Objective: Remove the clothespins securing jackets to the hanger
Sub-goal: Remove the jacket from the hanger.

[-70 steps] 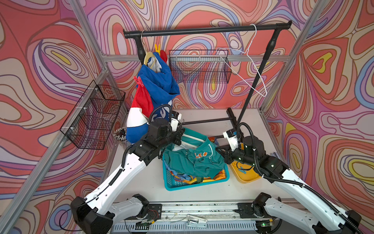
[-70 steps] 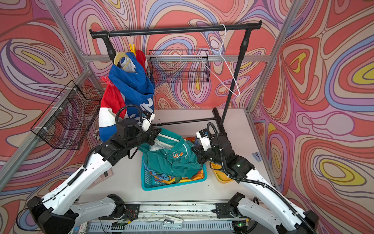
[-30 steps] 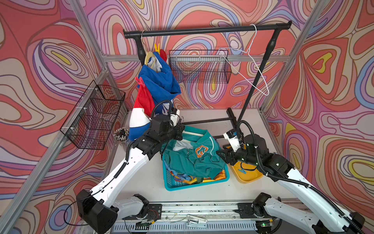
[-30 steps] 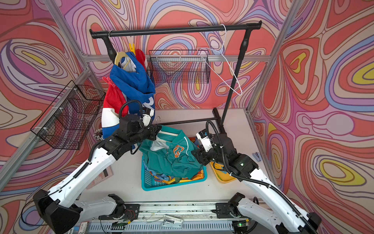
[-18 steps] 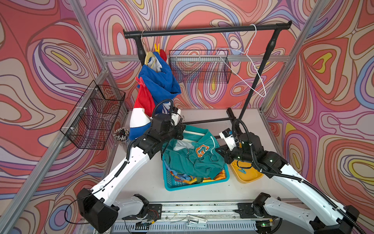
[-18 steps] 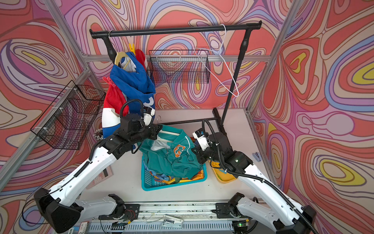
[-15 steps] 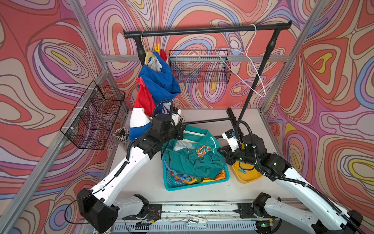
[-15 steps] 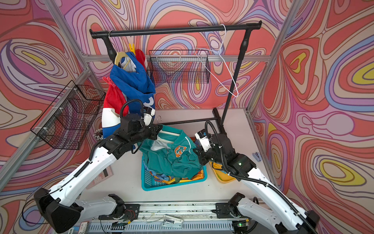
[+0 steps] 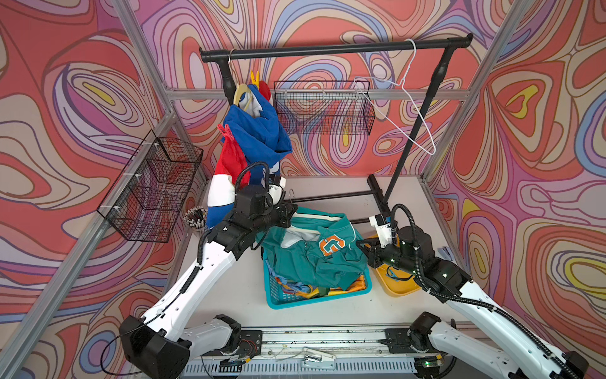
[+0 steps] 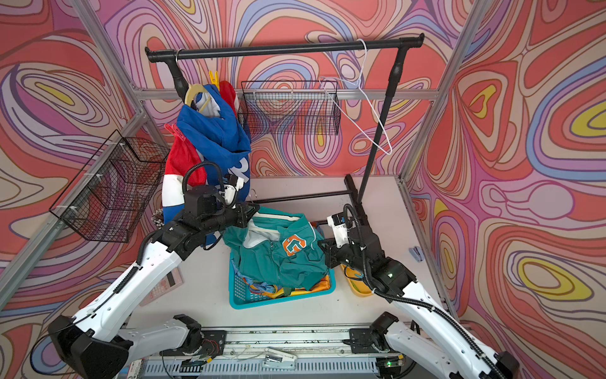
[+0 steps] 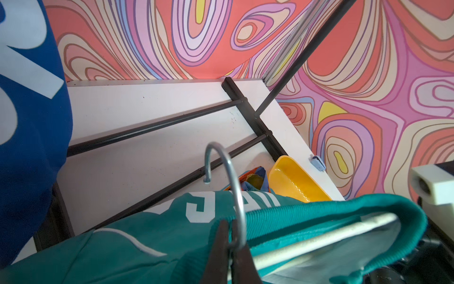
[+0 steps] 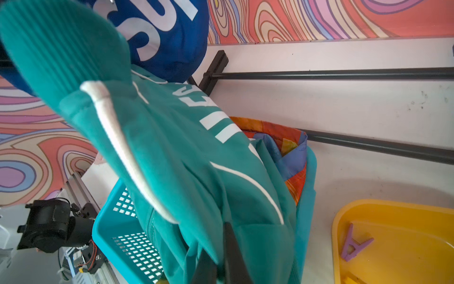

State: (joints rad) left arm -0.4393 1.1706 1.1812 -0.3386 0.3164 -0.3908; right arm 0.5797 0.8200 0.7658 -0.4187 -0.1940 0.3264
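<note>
Blue jacket is hanging on the rail behind and above the left jaws, with yellow clothespin and red clothespin gripping it well above them. Teal jacket is spanning between both jaws over the basket. Left jaws are clamping together on its hanger hook; right jaws are pinching its fabric. Purple clothespin is lying in the yellow tray beside the right jaws.
</note>
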